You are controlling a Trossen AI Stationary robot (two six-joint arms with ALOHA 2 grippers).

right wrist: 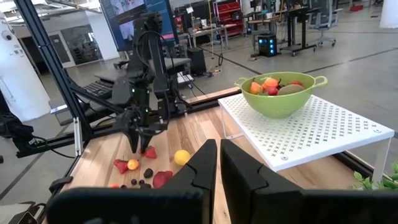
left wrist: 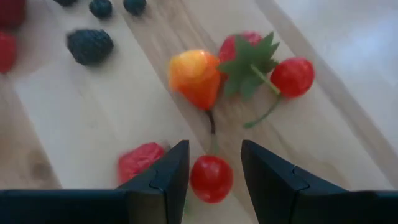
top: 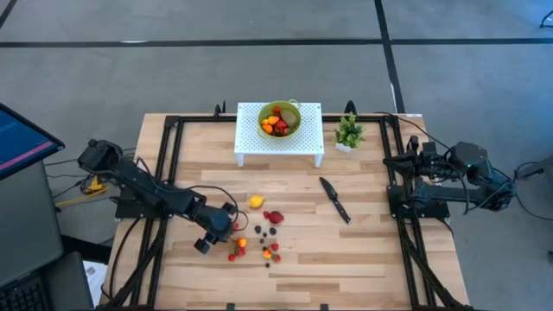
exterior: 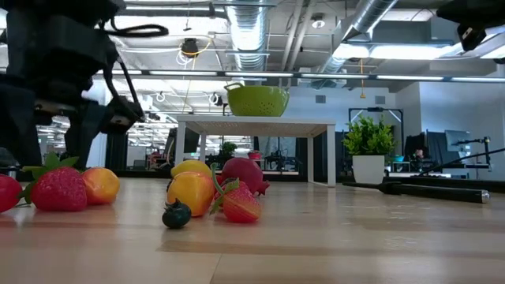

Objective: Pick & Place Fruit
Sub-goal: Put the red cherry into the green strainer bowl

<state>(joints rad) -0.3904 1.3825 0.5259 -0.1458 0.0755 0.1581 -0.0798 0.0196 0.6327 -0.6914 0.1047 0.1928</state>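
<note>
Left wrist view: left gripper (left wrist: 211, 171) stands with its fingers apart around a small red cherry (left wrist: 211, 178); whether they press it I cannot tell
Fruit near it: an orange fruit (left wrist: 196, 77), a strawberry (left wrist: 245, 55) and dark berries (left wrist: 90, 45) lie loose on the table (top: 371, 246)
Done: some fruit is already in the green bowl (top: 281, 118) on the white stand (top: 251, 142)
Left: about a dozen pieces are not yet placed, so I judge the task partly done
Right gripper (right wrist: 219, 155): closed and empty, waiting at the right edge, well apart from the fruit
</note>
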